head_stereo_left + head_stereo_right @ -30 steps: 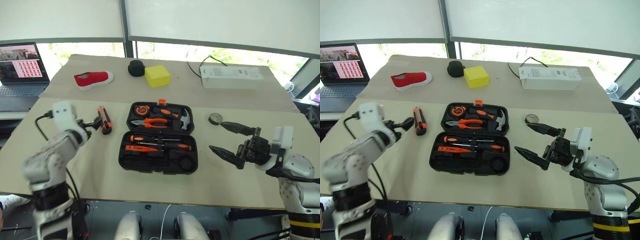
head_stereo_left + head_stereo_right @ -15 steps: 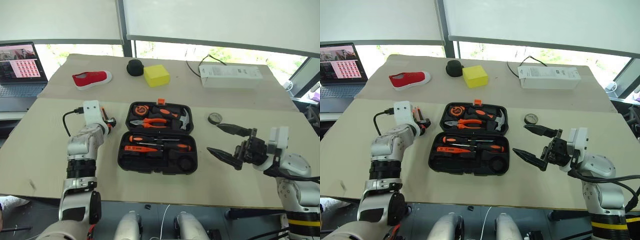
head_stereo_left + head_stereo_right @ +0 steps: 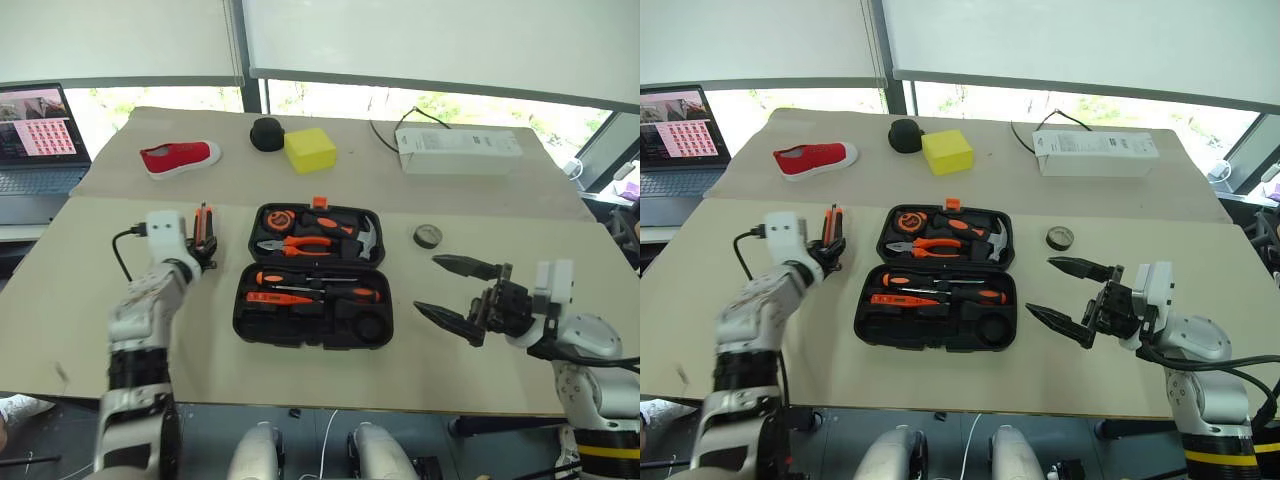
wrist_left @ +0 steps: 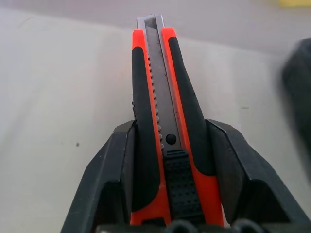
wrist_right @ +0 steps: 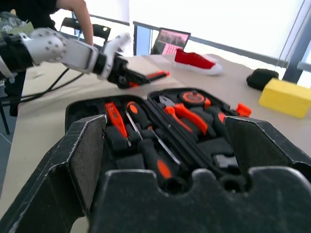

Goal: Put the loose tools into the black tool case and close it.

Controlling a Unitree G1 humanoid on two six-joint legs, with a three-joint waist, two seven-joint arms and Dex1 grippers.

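Left of the open black tool case, on the bench.
The left gripper has its jaws clamped on the utility knife; the right gripper has its jaws spread wide, empty.

Knife: smooth orange plastic shell with matt black rubbery side grips, a ribbed black slider and a dull grey notched metal blade. Left gripper fingers: matt black plastic, faintly scuffed. Case: matt black moulded plastic with an orange plastic latch. Screwdrivers: glossy orange-and-black handles, thin metal shafts. Hammer: bright polished metal head. Table: pale, matt, smooth board. Shoe: red cloth. Block: matt yellow, sponge-like.
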